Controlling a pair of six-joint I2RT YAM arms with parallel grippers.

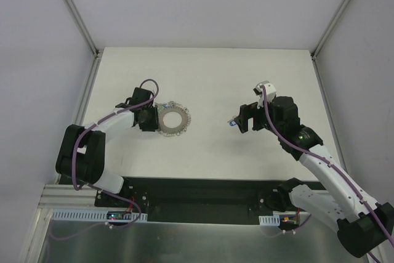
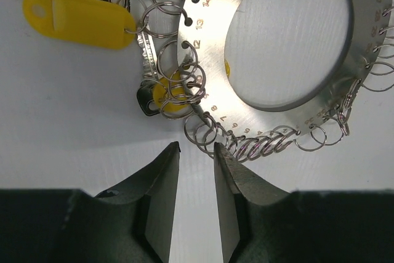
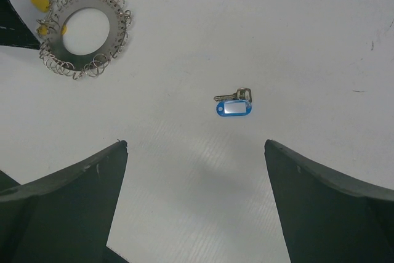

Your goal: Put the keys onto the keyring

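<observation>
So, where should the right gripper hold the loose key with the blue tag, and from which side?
Take the blue tag across its short width, from straight above: it lies flat on the table and looks bulkier than the thin metal key beside it. The open right gripper would probably have to turn first, as its fingers line up with the tag's long side.
</observation>
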